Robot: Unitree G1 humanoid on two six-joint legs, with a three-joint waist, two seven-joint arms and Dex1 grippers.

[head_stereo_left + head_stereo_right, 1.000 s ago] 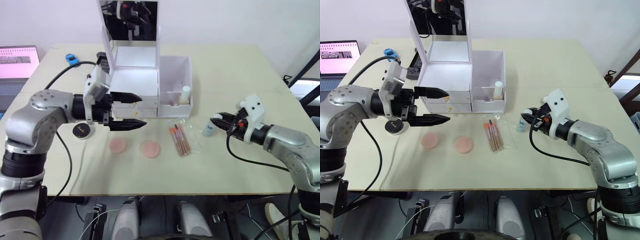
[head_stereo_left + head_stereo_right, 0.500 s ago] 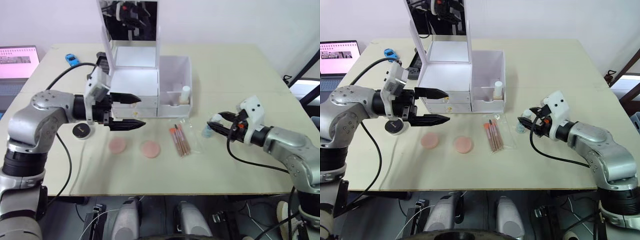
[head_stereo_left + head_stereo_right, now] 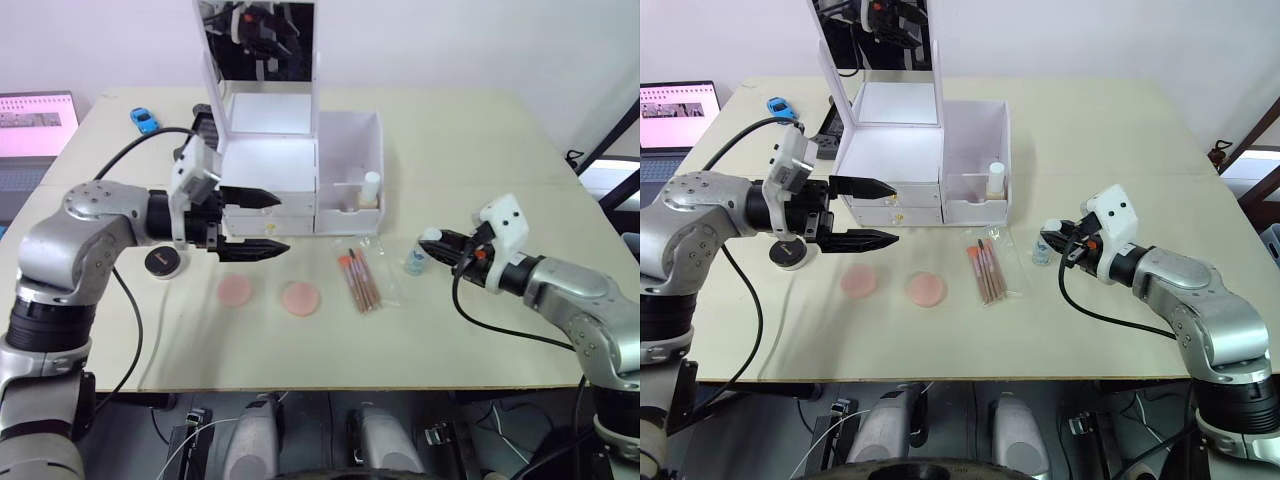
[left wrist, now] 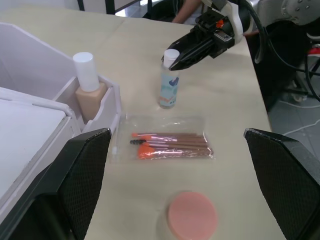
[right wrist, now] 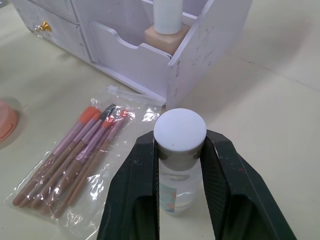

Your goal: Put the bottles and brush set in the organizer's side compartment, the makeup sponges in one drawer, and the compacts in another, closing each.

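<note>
The white organizer (image 3: 270, 165) stands mid-table with its mirror lid up and both gold-knobbed drawers (image 3: 268, 217) shut. A squat beige bottle (image 3: 371, 190) stands in the low front part of the side compartment (image 3: 352, 140). My right gripper (image 5: 180, 142) is shut on the white cap of the clear blue-labelled bottle (image 3: 417, 262), which stands upright on the table. The brush set (image 3: 362, 280) lies in front of the organizer, with two pink makeup sponges (image 3: 235, 291) (image 3: 299, 298) to its left. My left gripper (image 3: 285, 221) hangs open before the drawers. A black compact (image 3: 164, 261) lies beneath that arm.
A laptop (image 3: 35, 125) sits at the table's far left, a blue toy car (image 3: 145, 118) near the back. A black game controller (image 3: 203, 122) lies behind the organizer's left side. Bare tabletop (image 3: 460, 150) stretches right of the organizer.
My right gripper opened beside the clear bottle, then shut around its cap. The left arm has stayed where it was.
</note>
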